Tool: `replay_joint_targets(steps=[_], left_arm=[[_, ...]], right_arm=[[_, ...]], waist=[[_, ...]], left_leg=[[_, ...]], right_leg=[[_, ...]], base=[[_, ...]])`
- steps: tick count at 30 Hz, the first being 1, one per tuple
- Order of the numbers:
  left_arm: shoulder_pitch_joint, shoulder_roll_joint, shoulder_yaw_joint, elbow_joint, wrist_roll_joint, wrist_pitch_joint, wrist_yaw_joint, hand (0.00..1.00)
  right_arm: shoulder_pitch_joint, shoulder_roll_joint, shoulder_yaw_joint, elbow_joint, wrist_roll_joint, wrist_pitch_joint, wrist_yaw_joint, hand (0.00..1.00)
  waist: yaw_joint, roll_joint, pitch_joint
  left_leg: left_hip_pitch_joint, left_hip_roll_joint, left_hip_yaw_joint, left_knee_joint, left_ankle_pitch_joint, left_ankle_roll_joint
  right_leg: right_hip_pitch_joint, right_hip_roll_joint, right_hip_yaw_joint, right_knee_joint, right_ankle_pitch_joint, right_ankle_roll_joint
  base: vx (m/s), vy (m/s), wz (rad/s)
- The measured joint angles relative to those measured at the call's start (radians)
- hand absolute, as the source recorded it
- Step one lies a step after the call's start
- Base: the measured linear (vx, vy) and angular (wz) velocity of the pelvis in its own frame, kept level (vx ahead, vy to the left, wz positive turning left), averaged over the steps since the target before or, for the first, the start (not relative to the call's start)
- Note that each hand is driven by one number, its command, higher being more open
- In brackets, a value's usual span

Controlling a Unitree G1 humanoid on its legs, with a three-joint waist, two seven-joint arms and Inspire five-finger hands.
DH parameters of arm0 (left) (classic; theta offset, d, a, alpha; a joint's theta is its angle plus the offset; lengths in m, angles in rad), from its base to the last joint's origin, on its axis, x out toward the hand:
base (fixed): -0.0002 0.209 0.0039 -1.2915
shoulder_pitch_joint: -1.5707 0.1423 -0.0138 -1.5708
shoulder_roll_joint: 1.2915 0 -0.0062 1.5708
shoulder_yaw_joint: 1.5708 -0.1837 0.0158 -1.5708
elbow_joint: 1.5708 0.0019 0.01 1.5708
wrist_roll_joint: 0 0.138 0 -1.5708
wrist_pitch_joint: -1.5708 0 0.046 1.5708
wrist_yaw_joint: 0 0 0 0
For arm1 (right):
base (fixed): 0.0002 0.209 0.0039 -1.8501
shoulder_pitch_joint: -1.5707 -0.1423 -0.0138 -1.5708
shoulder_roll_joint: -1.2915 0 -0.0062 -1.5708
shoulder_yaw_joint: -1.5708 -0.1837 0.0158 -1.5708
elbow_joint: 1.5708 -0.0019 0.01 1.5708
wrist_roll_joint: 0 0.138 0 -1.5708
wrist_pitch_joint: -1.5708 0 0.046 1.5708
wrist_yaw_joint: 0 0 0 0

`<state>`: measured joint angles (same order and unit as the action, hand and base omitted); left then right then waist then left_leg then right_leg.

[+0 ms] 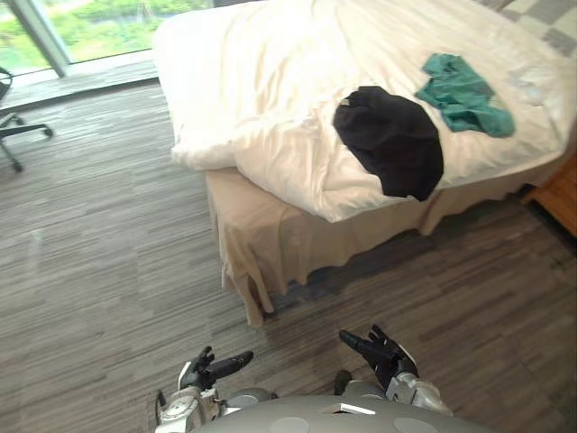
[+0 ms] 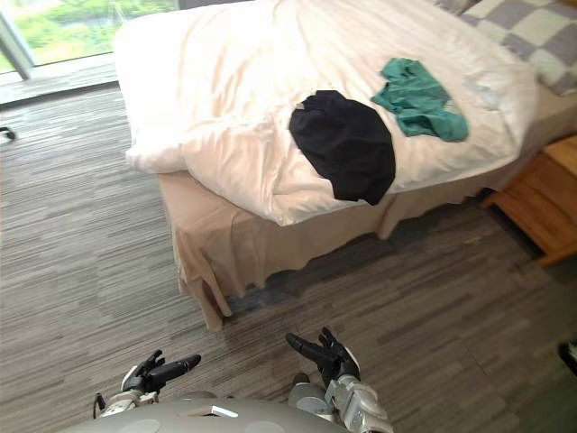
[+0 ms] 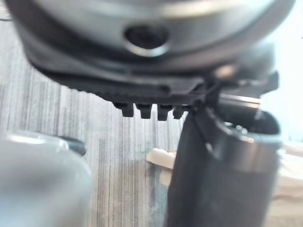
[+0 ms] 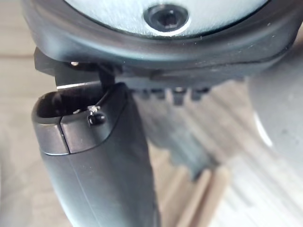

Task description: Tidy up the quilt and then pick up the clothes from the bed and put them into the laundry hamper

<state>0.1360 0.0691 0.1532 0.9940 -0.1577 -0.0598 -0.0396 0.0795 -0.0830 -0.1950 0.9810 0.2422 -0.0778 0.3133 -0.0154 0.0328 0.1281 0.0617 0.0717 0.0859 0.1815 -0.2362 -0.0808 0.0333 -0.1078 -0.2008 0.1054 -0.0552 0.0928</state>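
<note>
A cream quilt point(image 1: 270, 99) lies rumpled over the bed point(image 1: 261, 234), its corner hanging past the bed's near edge. On the quilt a black garment point(image 1: 392, 140) lies near the edge, and a teal garment point(image 1: 464, 95) lies farther back to the right. Low in front of me, well short of the bed, my left hand point(image 1: 212, 370) and my right hand point(image 1: 383, 354) hover over the floor. Both are open with straight fingers and hold nothing.
A wooden nightstand point(image 2: 541, 198) stands right of the bed. A checked pillow point(image 2: 523, 36) lies at the bed's far right. An office chair point(image 1: 13, 122) and a glass wall point(image 1: 81, 32) are at the far left. Striped carpet point(image 1: 99, 271) stretches between me and the bed.
</note>
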Motion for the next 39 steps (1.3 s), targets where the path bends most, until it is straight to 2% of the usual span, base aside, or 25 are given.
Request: replay_joint_targets(steps=[1, 2, 4, 5, 8, 13, 14, 22, 29, 32, 35, 37, 39], left_arm=[[-0.003, -0.01, -0.014, -0.001, -0.002, 0.0, -0.003, 1.0], [-0.01, -0.018, -0.051, -0.001, 0.003, 0.0, -0.011, 1.0], [-0.015, -0.018, -0.085, -0.004, 0.008, -0.005, -0.019, 1.0], [-0.021, -0.017, -0.101, -0.003, 0.011, -0.005, -0.021, 1.0], [-0.023, -0.011, -0.11, -0.004, 0.011, -0.001, -0.024, 1.0], [-0.035, 0.025, -0.151, -0.004, 0.015, 0.016, -0.022, 1.0], [-0.07, 0.067, -0.217, 0.056, 0.007, 0.067, 0.015, 1.0], [-0.069, 0.069, -0.217, 0.058, 0.007, 0.067, 0.029, 1.0], [-0.069, 0.069, -0.208, 0.07, 0.008, 0.052, 0.087, 1.0], [-0.069, 0.068, -0.185, 0.082, 0.008, 0.02, 0.096, 1.0], [-0.07, 0.072, -0.176, 0.086, 0.007, 0.004, 0.096, 1.0], [-0.07, 0.074, -0.163, 0.086, -0.03, -0.01, 0.11, 1.0], [-0.064, 0.064, -0.103, 0.086, -0.166, -0.026, 0.15, 1.0]], right_arm=[[-0.004, -0.014, 0.007, 0.005, 0.0, 0.011, 0.012, 1.0], [-0.01, -0.032, 0.017, 0.011, 0.002, 0.019, 0.027, 1.0], [-0.018, -0.043, 0.026, 0.011, 0.008, 0.022, 0.034, 1.0], [-0.023, -0.041, 0.03, 0.01, 0.01, 0.022, 0.036, 1.0], [-0.014, -0.021, 0.042, 0.018, 0.003, 0.024, 0.043, 1.0], [-0.01, 0.011, 0.008, 0.029, 0.015, 0.022, 0.025, 1.0], [-0.013, 0.022, 0.012, 0.086, 0.018, -0.003, 0.026, 1.0], [-0.015, 0.022, 0.012, 0.086, 0.018, 0.0, 0.026, 1.0], [-0.018, 0.022, 0.008, 0.085, 0.019, 0.004, 0.026, 1.0], [-0.018, 0.022, 0.007, 0.083, 0.019, 0.002, 0.026, 1.0], [-0.014, 0.022, -0.002, 0.083, 0.046, 0.001, 0.026, 1.0], [-0.004, 0.022, -0.012, 0.082, 0.06, 0.001, 0.026, 1.0], [0.018, 0.022, -0.034, 0.076, 0.059, 0.003, 0.033, 1.0]], waist=[[-0.002, 0.007, 0.0], [-0.009, 0.014, 0.002], [-0.012, 0.02, 0.002], [-0.011, 0.018, 0.002], [-0.017, 0.012, 0.005], [-0.033, -0.026, 0.019], [-0.049, -0.067, -0.007], [-0.06, -0.068, -0.008], [-0.062, -0.079, -0.004], [-0.06, -0.085, 0.004], [-0.06, -0.091, 0.02], [-0.057, -0.095, 0.025], [-0.046, -0.091, 0.028]], left_leg=[[0.004, 0.027, 0.027, -0.025, 0.02, -0.032], [0.016, 0.057, 0.089, -0.055, 0.056, -0.045], [0.014, 0.079, 0.174, -0.048, 0.134, -0.037], [0.016, 0.072, 0.205, -0.048, 0.129, -0.031], [0.031, 0.042, 0.208, -0.105, 0.156, -0.009], [0.067, 0.001, 0.131, -0.256, 0.255, 0.002], [0.049, 0.022, 0.129, -0.272, 0.312, -0.034], [0.05, 0.021, 0.134, -0.272, 0.312, -0.034], [0.071, 0.022, 0.197, -0.273, 0.312, -0.035], [0.079, 0.023, 0.208, -0.273, 0.303, -0.026], [0.084, 0.013, 0.197, -0.273, 0.29, -0.017], [0.086, 0.006, 0.194, -0.273, 0.29, -0.014], [0.086, 0.008, 0.198, -0.273, 0.289, -0.013]], right_leg=[[0.025, 0.0, -0.025, -0.005, -0.006, -0.01], [0.062, -0.008, -0.059, -0.004, -0.023, -0.027], [0.084, -0.014, -0.09, -0.001, -0.044, -0.018], [0.091, -0.024, -0.102, -0.001, -0.058, -0.01], [0.093, -0.046, -0.12, -0.014, -0.059, -0.004], [0.123, -0.058, -0.206, -0.04, -0.053, 0.007], [0.161, -0.024, -0.267, -0.072, -0.052, 0.005], [0.158, -0.026, -0.264, -0.065, -0.052, 0.005], [0.135, -0.028, -0.201, -0.031, -0.05, 0.001], [0.114, -0.032, -0.176, 0.008, -0.06, -0.011], [0.085, -0.059, -0.174, 0.094, -0.104, -0.011], [0.078, -0.071, -0.176, 0.116, -0.126, -0.007], [0.09, -0.066, -0.176, 0.092, -0.123, -0.002]], base=[[0.16, -0.232, 1.22], [0.12, -0.11, 1.1], [0.09, -0.059, 0.65], [0.05, -0.002, 0.28], [0.0, 0.042, 0.13], [-0.01, 0.008, 0.47], [0.0, -0.003, 0.13], [0.0, 0.0, 0.0], [-0.03, 0.015, -0.23], [-0.07, 0.026, -0.17], [-0.09, 0.035, 0.06], [-0.05, 0.018, 0.09], [0.0, 0.0, 0.0]])
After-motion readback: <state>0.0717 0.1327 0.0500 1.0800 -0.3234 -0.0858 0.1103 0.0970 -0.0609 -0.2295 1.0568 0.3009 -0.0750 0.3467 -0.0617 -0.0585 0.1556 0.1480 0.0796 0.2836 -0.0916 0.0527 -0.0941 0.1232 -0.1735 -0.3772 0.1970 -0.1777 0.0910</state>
